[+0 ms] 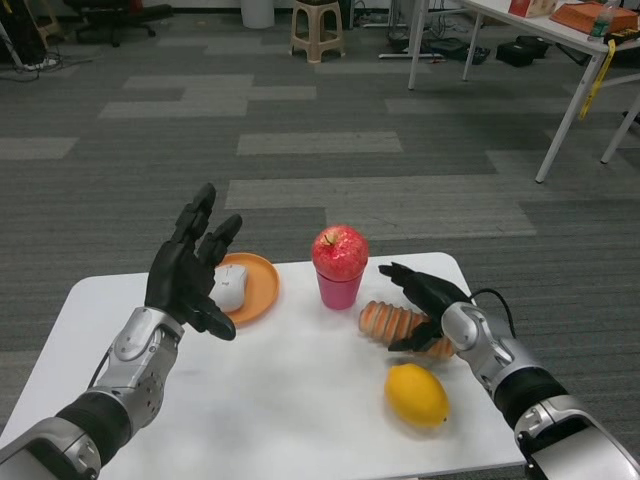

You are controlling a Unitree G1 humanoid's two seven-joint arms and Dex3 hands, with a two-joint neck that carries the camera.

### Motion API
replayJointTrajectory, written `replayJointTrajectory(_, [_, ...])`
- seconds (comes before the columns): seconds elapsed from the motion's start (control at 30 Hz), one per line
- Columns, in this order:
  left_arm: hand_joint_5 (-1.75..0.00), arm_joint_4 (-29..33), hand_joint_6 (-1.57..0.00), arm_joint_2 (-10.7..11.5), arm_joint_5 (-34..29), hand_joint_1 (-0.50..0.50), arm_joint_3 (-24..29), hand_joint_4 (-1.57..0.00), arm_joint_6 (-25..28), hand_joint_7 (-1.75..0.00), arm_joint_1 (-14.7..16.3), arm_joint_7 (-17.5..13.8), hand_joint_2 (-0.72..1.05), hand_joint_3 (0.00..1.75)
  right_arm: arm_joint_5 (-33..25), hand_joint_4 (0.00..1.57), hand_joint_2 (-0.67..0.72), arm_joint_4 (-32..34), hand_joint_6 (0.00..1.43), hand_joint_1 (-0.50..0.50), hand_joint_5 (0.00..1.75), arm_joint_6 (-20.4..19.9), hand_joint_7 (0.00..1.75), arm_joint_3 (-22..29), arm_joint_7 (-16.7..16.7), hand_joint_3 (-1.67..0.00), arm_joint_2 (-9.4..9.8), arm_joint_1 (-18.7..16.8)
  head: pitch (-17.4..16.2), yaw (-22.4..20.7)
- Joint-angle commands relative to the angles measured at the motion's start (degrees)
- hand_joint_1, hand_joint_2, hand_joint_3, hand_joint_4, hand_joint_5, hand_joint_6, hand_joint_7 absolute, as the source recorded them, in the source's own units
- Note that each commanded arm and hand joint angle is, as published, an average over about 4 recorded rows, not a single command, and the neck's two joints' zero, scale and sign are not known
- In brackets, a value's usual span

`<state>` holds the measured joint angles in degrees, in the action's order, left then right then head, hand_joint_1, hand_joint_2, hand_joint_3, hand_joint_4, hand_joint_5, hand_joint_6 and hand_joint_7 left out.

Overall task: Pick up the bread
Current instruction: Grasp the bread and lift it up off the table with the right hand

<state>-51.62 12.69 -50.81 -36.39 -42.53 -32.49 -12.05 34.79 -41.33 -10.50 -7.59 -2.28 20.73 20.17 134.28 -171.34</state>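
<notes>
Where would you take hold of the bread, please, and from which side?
Across the middle of the ridged bread, coming from the right, where the right hand already sits around it. It lies flat and long, so its narrow width probably suits a grasp. The lemon lies close in front.

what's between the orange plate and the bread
The pink cup with the red apple on it, seen in the head view.

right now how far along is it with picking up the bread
Done: the right hand has reached the bread and its fingers are still open over it. In hand: the grasp, though the bread seems to lie on the white table, between the pink cup and the lemon. Left: the lift. The left hand hovers open near the orange plate.
</notes>
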Motion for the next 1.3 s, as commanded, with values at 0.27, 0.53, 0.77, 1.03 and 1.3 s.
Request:
replayJointTrajectory(0.27, [-0.41, -0.3, 0.00, 0.7, -0.2, 0.50, 0.0, 0.00, -0.3, 0.00, -0.2, 0.0, -0.46, 0.09, 5.5, 0.00, -0.41, -5.8, 0.00, -0.38, 0.00, 0.8, 0.21, 3.1, 0.9, -0.40, -1.29, 2.5, 0.1, -0.1])
replayJointTrajectory(0.53, [-0.41, -0.3, 0.00, 0.6, -0.2, 0.50, -0.1, 0.00, -0.3, 0.00, -0.1, 0.0, -0.46, 0.09, 10.7, 0.00, -0.41, -9.4, 0.00, -0.38, 0.00, 1.0, 0.21, 5.5, 2.3, -0.40, -1.62, 4.8, 0.4, -0.3])
replayJointTrajectory(0.77, [-0.41, -0.3, 0.00, 0.6, -0.2, 0.50, -0.1, 0.00, -0.3, 0.00, 0.0, 0.0, -0.46, 0.09, 16.1, 0.00, -0.41, -10.5, 0.00, -0.38, 0.00, 1.4, 0.21, 5.8, 2.7, -0.48, -1.57, 6.6, 0.5, -0.3])
replayJointTrajectory(1.03, [-0.41, -0.3, 0.00, 0.6, -0.2, 0.50, 0.0, 0.00, -0.3, 0.00, 0.0, 0.0, -0.46, 0.09, 26.4, 0.00, -0.41, -11.2, 0.00, -0.38, 0.00, 1.7, 0.21, 5.7, 2.0, -0.48, -0.41, 9.5, 0.4, -0.4])
replayJointTrajectory(1.3, [-0.41, -0.3, 0.00, 0.7, -0.3, 0.50, 0.0, 0.00, -0.3, 0.00, 0.0, 0.0, -0.46, 0.09, 34.7, 0.00, -0.45, -11.1, 0.00, -0.38, 0.00, 0.2, 0.16, 2.1, -1.2, -0.48, 2.05, 11.7, 0.5, -0.2])
